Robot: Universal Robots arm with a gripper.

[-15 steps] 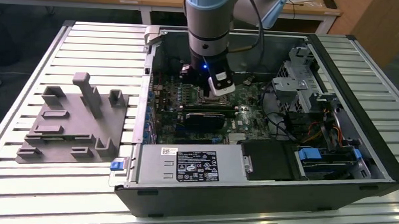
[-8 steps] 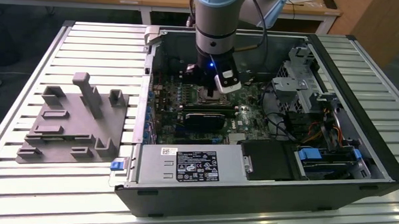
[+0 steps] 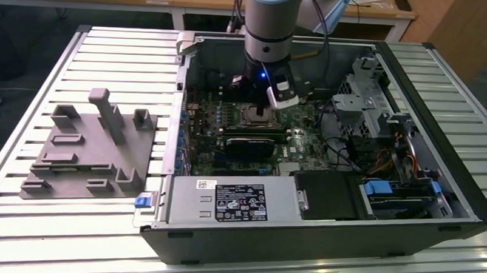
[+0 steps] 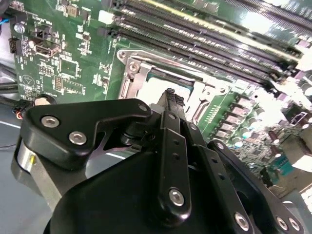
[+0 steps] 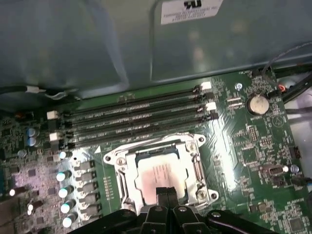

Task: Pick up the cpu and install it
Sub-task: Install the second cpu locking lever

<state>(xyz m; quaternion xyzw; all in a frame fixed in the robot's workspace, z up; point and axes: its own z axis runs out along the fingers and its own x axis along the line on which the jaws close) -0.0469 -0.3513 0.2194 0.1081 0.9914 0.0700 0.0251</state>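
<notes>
Pincer (image 5: 167, 195) sits low over the socket in the first wrist view, its two fingertips pressed together with no gap and nothing between them; same closed tips in the second wrist view (image 4: 170, 97). Just past the tips, the cpu (image 5: 157, 176) lies flat inside the motherboard socket (image 5: 161, 170), pale silvery top up, metal frame around it on all sides. The second wrist view shows the cpu (image 4: 161, 87) seated level in the socket too.

Beyond the socket run the dark memory slots (image 5: 131, 119), then the grey inner wall of the computer case (image 5: 97, 44).

In the exterior view the arm (image 3: 268, 28) reaches down into the open computer case (image 3: 437, 149) on the slatted desk (image 3: 108, 53); grey plastic fixture (image 3: 89, 149) is well apart at the exterior view's left, no chip visible on it.

Step, as I judge it: placing is done, chip already dropped in, pincer closed right above or touching its top, can't tell which. Anything further calls for a straight, gentle vertical move so the chip isn't skewed in its seat.
</notes>
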